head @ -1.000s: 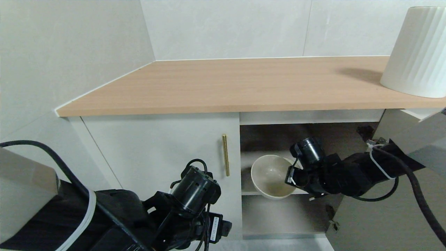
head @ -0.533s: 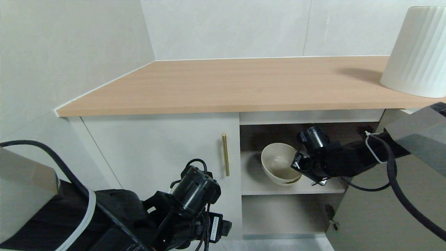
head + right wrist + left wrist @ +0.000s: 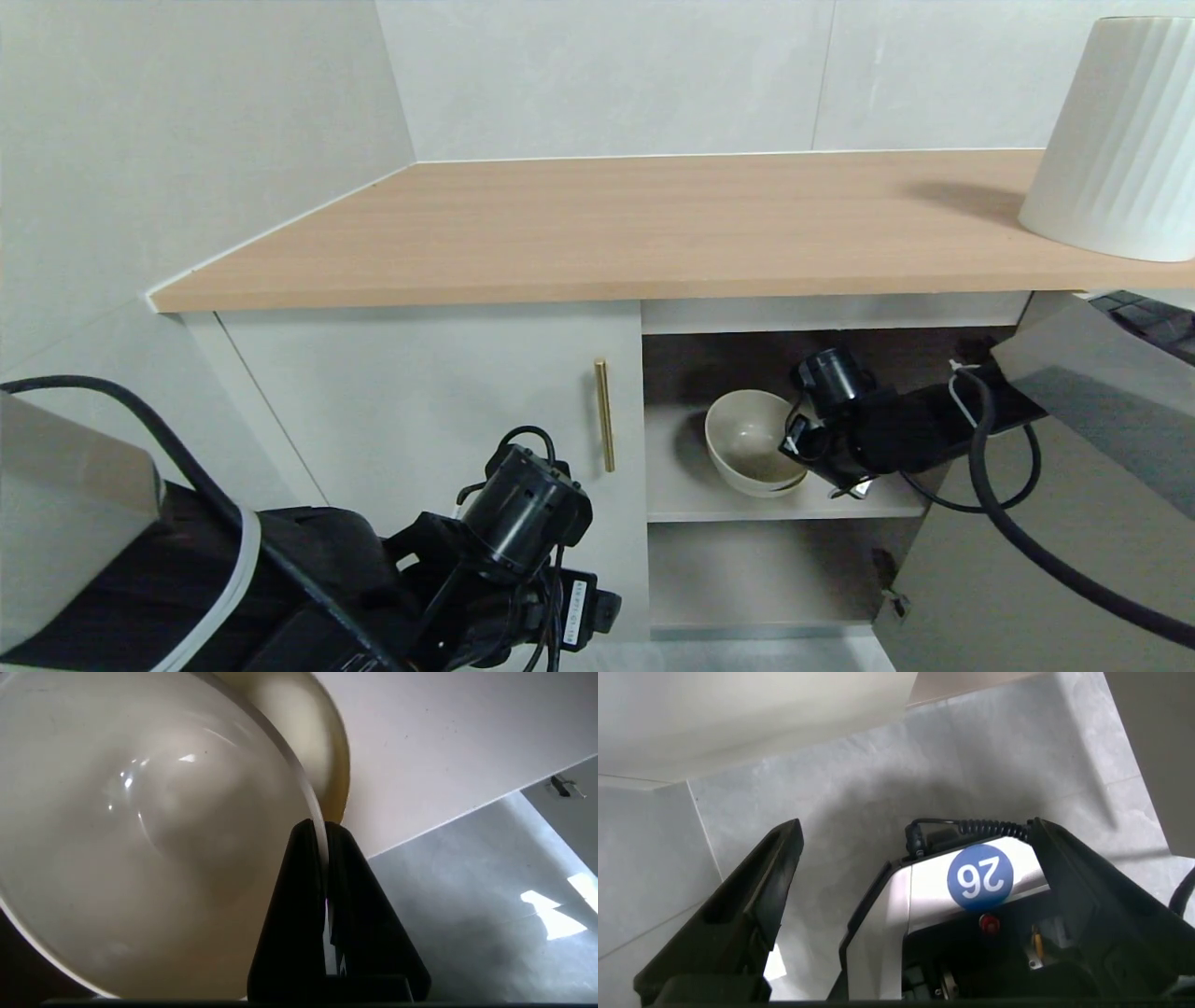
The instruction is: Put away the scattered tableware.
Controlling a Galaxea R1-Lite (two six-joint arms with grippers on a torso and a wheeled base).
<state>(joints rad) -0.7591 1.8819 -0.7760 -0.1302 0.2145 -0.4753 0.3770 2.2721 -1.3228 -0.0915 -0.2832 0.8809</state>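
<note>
Well short of the white middle shelf (image 3: 681,497) of the open cupboard, your left gripper (image 3: 915,831) hangs spread and empty; leave it there. Over that shelf, your right gripper (image 3: 323,863) pinches the rim of the cream ceramic bowl (image 3: 747,443), which looks tilted and part-nested in a second cream dish (image 3: 336,765) on the shelf. Level it, release only once it seats, then back straight out.

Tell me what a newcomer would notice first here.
The cream bowl stands out. It sits inside the open cupboard on its shelf, over a second dish. The right gripper is clamped on the bowl's rim. Up on the wooden counter, at the far right, stands a tall white ribbed container.
</note>
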